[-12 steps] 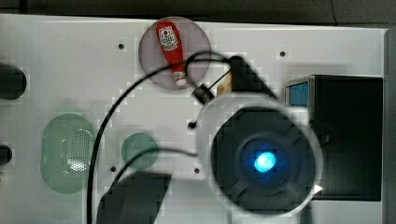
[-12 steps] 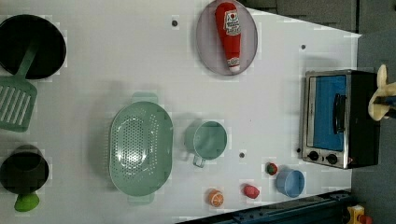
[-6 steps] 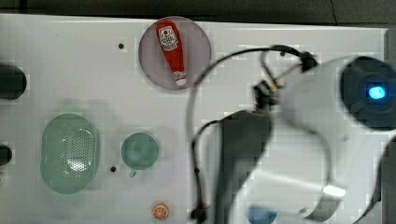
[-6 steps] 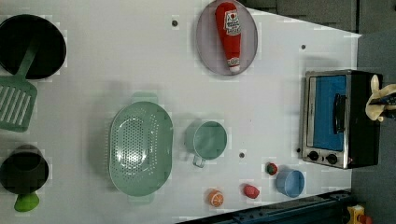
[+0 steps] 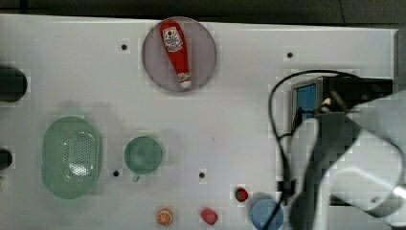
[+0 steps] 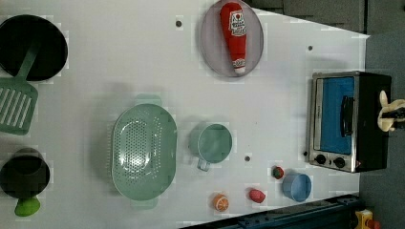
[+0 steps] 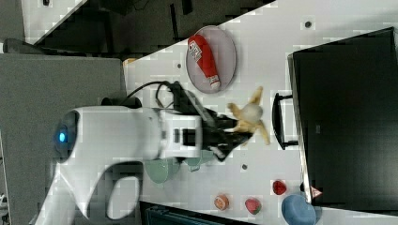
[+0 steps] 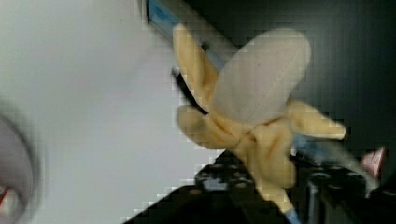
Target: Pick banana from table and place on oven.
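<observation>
Over the oven (image 6: 351, 121), beside its black top in the left view, the banana (image 6: 385, 117) hangs clear of the table (image 6: 119, 76), clenched by its unpeeled end in the gripper (image 7: 234, 132). The right view shows it just short of the oven's door handle, its pale tip pointing toward the oven. The step in hand looks like the carry, with the pick done. Next, I judge, the arm must bring the fruit squarely above the oven's flat top, lower it and let go.

top, left: overhead | right: oblique | shared: oven (image 6: 351, 121)
</observation>
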Action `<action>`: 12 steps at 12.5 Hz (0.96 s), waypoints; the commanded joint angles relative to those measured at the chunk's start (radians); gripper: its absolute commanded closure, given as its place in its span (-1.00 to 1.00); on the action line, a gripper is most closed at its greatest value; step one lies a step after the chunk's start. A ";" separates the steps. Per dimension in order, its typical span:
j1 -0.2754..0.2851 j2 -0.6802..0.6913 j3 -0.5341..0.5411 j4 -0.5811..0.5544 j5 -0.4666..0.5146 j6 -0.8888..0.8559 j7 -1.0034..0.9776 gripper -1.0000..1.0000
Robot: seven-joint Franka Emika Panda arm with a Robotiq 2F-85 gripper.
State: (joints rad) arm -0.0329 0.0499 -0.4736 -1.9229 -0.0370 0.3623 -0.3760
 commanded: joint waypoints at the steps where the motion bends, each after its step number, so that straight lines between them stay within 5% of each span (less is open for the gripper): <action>1: -0.015 0.055 -0.087 0.034 -0.015 0.108 -0.270 0.47; 7: -0.022 0.163 -0.153 0.034 0.033 0.181 -0.380 0.41; 12: -0.024 0.169 -0.151 0.036 0.033 0.194 -0.382 -0.68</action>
State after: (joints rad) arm -0.0563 0.2561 -0.6323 -1.9004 -0.0017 0.5342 -0.7109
